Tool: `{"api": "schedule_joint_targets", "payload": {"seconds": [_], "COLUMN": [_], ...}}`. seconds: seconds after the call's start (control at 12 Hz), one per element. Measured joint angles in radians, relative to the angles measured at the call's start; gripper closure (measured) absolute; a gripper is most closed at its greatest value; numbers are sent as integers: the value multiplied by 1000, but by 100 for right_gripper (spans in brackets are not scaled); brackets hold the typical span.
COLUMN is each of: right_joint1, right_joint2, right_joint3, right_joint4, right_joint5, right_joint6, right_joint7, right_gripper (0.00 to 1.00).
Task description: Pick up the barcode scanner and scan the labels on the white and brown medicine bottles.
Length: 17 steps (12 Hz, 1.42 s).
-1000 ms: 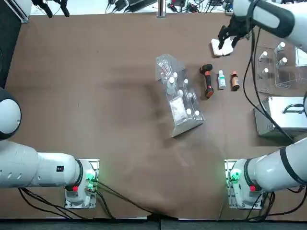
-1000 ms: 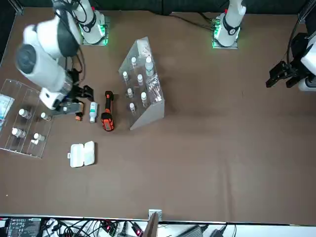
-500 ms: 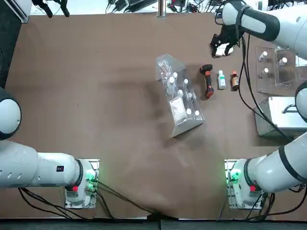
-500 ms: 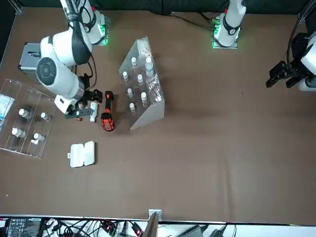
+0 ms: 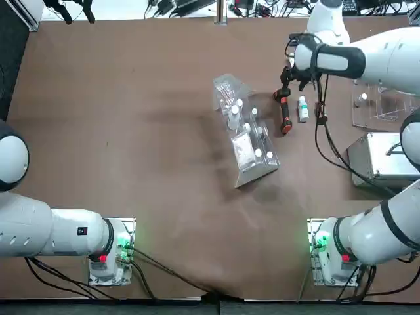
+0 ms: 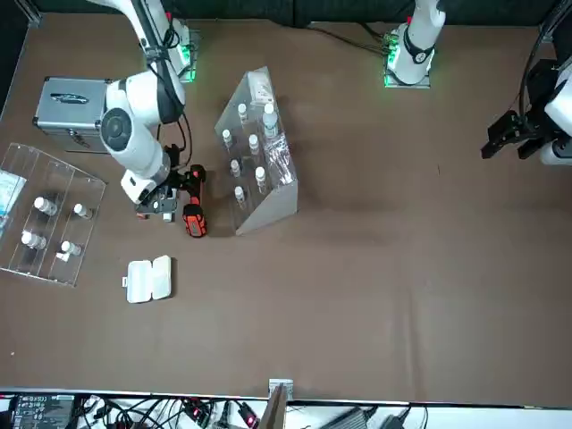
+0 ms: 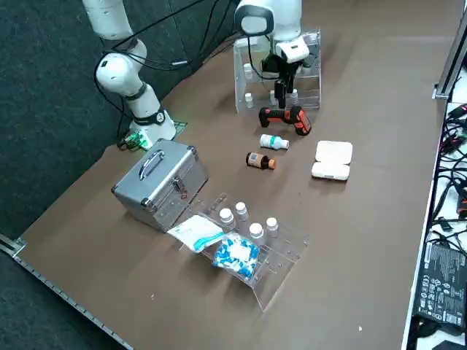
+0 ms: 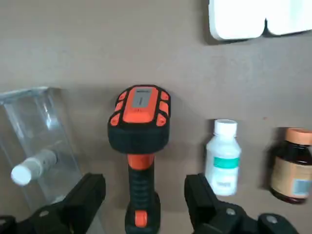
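Right end effector (image 8: 144, 195) poised above barcode scanner (image 8: 140, 141), fingers spread either side of its handle, not touching; scanner lying on tabletop (image 5: 131, 131), white bottle (image 8: 223, 158) just beside it, brown bottle (image 8: 289, 165) beyond

Overhead, front, raised right-side cameras cover whole bench (image 5: 131, 131); wrist camera close above scanner (image 8: 140, 146), shared by all.

Robotics lab, brown table (image 5: 131, 131), vial racks (image 7: 263, 248), cable clutter (image 6: 179, 413)
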Motion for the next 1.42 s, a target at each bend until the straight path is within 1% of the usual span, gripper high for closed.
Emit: {"api": "schedule_joint_targets", "payload": {"seconds": [0.17, 0.25, 0.83, 1.42], "right_joint1": [12, 17, 25, 26], "right_joint2": [3, 4, 23, 85], "right_joint3": [0, 0, 0, 0], "right_joint4": [-58, -73, -92, -92], "right_joint5": [0, 0, 0, 0], "right_joint6": [93, 112, 122, 155], "right_joint7": [49, 67, 128, 131], "right_gripper": [0, 0, 0, 0]}}
